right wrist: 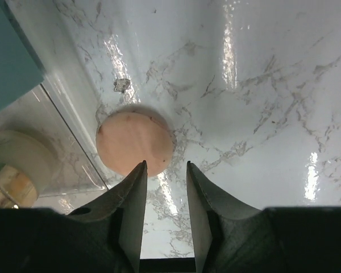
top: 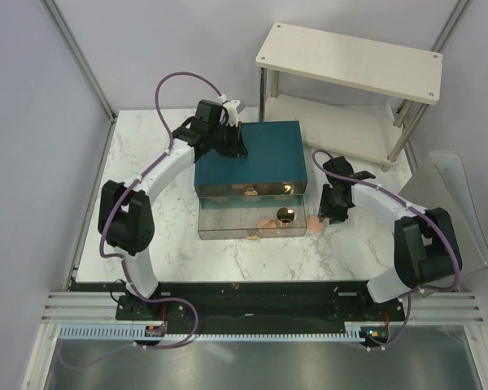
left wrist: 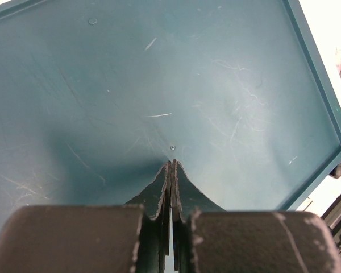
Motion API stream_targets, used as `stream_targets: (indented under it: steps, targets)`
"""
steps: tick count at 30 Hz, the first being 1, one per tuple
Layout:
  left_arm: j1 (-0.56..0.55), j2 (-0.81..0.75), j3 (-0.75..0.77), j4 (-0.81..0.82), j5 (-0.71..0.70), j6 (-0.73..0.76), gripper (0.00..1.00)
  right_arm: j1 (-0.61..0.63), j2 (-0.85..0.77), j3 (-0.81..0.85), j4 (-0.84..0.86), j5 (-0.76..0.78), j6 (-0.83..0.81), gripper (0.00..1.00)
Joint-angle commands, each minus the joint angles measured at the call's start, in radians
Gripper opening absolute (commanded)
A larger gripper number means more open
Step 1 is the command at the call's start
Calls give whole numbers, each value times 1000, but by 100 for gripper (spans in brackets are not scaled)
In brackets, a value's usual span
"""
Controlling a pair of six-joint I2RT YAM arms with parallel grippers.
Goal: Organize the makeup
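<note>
Marble table (top: 187, 252), one loose peach-pink pad (right wrist: 135, 142) just off the right gripper (right wrist: 166, 165).
On it we see the teal box (top: 248, 150), its clear drawer (top: 228, 227) pulled out toward the arm bases with a gold compact (top: 285, 215) and a second pad (top: 267, 223) inside. The left gripper (left wrist: 171, 165), pinched shut and empty, sits over the box lid, well apart from the work. The right gripper is nearer, its jaws partly apart and holding nothing. The peach-pink pad lies flat on the marble just beside the drawer's outer wall, ahead of the tips and a little left of their gap. Being round, it offers no long axis.
</note>
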Motion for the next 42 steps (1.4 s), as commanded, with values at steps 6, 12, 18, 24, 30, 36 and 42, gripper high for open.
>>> stream_targets:
  steps: [6,12,18,24,30,36,42]
  targets:
    - [0,57,1,-92,2,3,2,0,135,28,94,-47,-18,42]
    - [0,62,13,-96,0,14,2,2,192,26,102,-27,-26,20]
    - [0,69,25,-112,0,28,2,0,120,14,84,33,-10,0]
    - [0,69,25,-113,6,33,2,0,-15,110,-24,85,-72,0]
    - [0,69,19,-119,9,42,2,2,-102,226,-125,-9,-182,0]
    - [0,71,16,-118,9,42,2,23,-156,223,-113,-189,-184,1]
    - [0,73,21,-119,11,36,2,109,-164,192,-26,-257,-155,13]
